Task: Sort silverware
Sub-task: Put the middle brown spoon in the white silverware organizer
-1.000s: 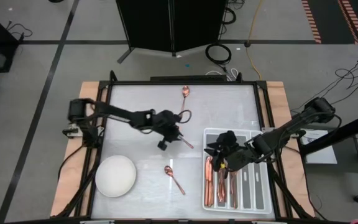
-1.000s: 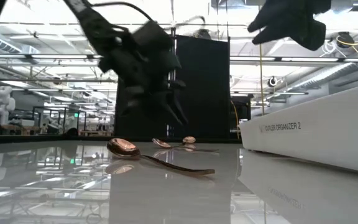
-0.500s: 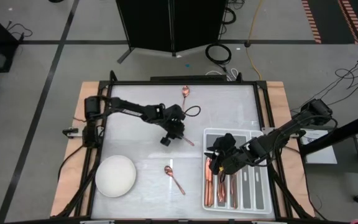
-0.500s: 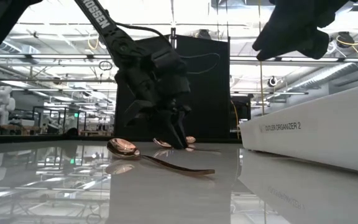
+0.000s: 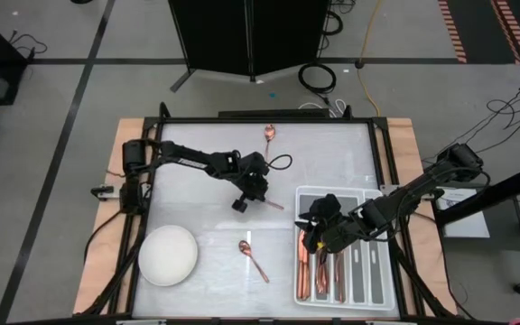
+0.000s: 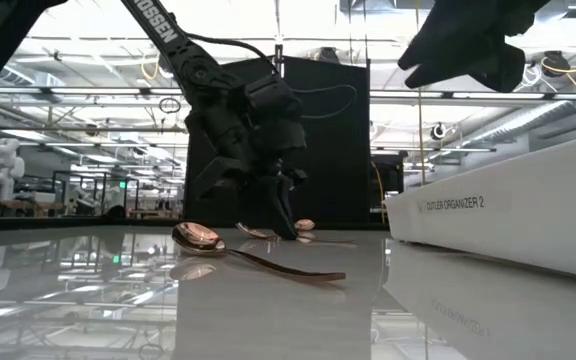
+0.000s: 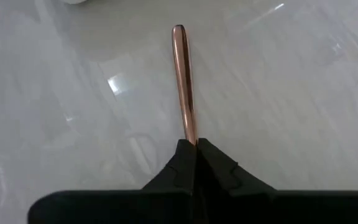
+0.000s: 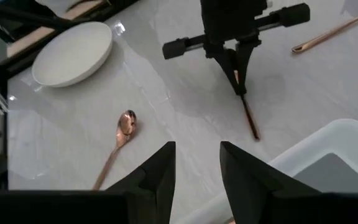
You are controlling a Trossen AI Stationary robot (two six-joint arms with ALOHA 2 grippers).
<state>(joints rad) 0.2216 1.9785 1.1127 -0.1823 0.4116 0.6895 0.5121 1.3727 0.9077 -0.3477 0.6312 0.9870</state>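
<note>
My left gripper (image 5: 258, 195) is down at the table's middle, shut on a copper utensil (image 5: 274, 206) that lies there. Its handle end (image 7: 178, 31) sticks out past the fingers, and the other end is hidden under the gripper. My right gripper (image 8: 197, 165) hangs open over the far left end of the grey divided tray (image 5: 371, 275) and touches nothing. Several copper pieces (image 5: 304, 271) lie in the tray's left compartments. One copper spoon (image 5: 254, 260) lies near the middle front, and another (image 5: 268, 134) lies by the far edge. My left gripper pinches the utensil's handle (image 7: 191, 138) between its two fingertips, some way back from the rounded free end. The fingers slant down from the table's left side, in line with the handle. The utensil (image 8: 249, 121) lies flat on the table.
A white round bowl (image 5: 167, 255) stands at the near left. The tray's white wall (image 6: 498, 215) rises at the right in the low view. Bare tabletop lies between the bowl, the near spoon (image 6: 230, 250) and the tray.
My left gripper has gone down and a little toward the table's right edge, tipping more steeply, onto the utensil at the middle. Its fingers then shut on the handle. The utensil has stayed on the table.
</note>
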